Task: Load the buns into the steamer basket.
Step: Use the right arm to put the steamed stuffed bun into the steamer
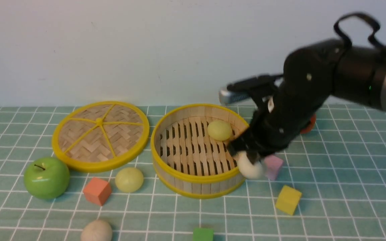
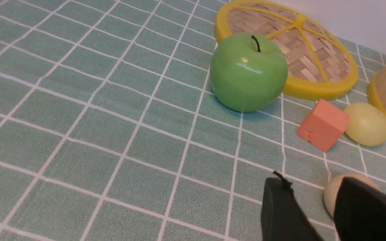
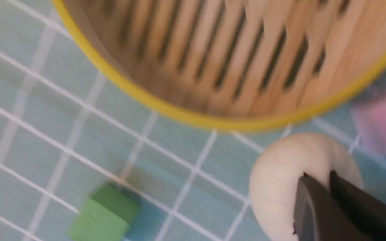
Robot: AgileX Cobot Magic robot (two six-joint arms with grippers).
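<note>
The steamer basket [image 1: 193, 178] stands mid-table with one yellow-green bun [image 1: 219, 130] inside. My right gripper [image 1: 250, 156] is at the basket's front right, outside the rim [image 3: 179, 113]. It is shut on an off-white bun [image 3: 280, 180], pinching it so that it bulges round the fingertips [image 3: 305, 180]. That bun [image 1: 248, 168] hangs just beside the basket wall. A second yellow-green bun [image 1: 129, 179] lies on the cloth left of the basket. A beige bun [image 1: 95, 231] lies near the front edge. My left gripper [image 2: 310, 187] stands open over the cloth, with the beige bun [image 2: 330, 197] partly behind one finger.
The woven lid [image 1: 101, 135] lies left of the basket, with a green apple [image 1: 46, 177] in front of it. An orange cube [image 1: 97, 190], a pink cube [image 1: 274, 166], a yellow cube [image 1: 288, 199] and a green cube [image 1: 203, 234] are scattered around the basket.
</note>
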